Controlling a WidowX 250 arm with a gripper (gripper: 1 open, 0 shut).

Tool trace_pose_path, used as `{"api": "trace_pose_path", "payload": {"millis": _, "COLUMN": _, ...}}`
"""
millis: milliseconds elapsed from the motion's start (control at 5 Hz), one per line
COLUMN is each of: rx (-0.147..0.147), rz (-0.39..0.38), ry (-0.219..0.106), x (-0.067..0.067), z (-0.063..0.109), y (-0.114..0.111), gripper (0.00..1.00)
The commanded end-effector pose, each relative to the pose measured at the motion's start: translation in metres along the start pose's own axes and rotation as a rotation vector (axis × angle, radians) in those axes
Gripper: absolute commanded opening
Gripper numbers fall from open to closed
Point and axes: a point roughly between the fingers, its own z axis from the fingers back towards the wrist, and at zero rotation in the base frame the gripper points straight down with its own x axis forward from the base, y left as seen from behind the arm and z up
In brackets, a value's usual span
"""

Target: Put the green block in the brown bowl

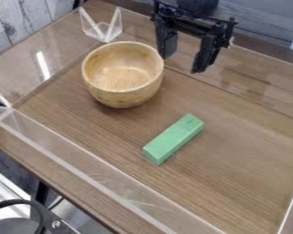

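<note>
While the pincer (189, 53) hangs over the far part of the tabletop (241, 151), coming in from the top of the camera view, its two dark fingers stand spread apart with nothing between them. The brown bowl (124, 76) sits upright near the upper-left edge of the tabletop, its pale inside facing up, and the pincer is just beside it, toward the right. Nearer the lower-left edge, in the middle of the view, the green block (174, 139) lies flat and slantwise, apart from the bowl and outside it, one end pointing up to the right. A clear, glass-like object (102, 26) is beyond the bowl, close to the upper-left edge. Past the left corner, black cables and hardware (25, 218) show at the lower left.
</note>
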Motion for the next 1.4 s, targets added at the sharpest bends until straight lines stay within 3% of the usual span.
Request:
{"api": "trace_pose_path", "payload": {"millis": 0, "rx": 0.003, "rz": -0.04, "ry": 0.02, "x": -0.007, "z": -0.008, "y": 0.0, "gripper": 1.0}}
{"api": "trace_pose_path", "payload": {"millis": 200, "rx": 0.006, "rz": -0.124, "ry": 0.037, "x": -0.023, "z": -0.022, "y": -0.003, "gripper": 1.0}}
{"api": "trace_pose_path", "payload": {"millis": 600, "rx": 0.011, "rz": -0.186, "ry": 0.047, "x": -0.045, "z": -0.053, "y": 0.003, "gripper": 1.0}}
{"api": "trace_pose_path", "payload": {"millis": 1200, "rx": -0.003, "rz": -0.219, "ry": 0.051, "x": -0.052, "z": -0.085, "y": -0.001, "gripper": 1.0}}
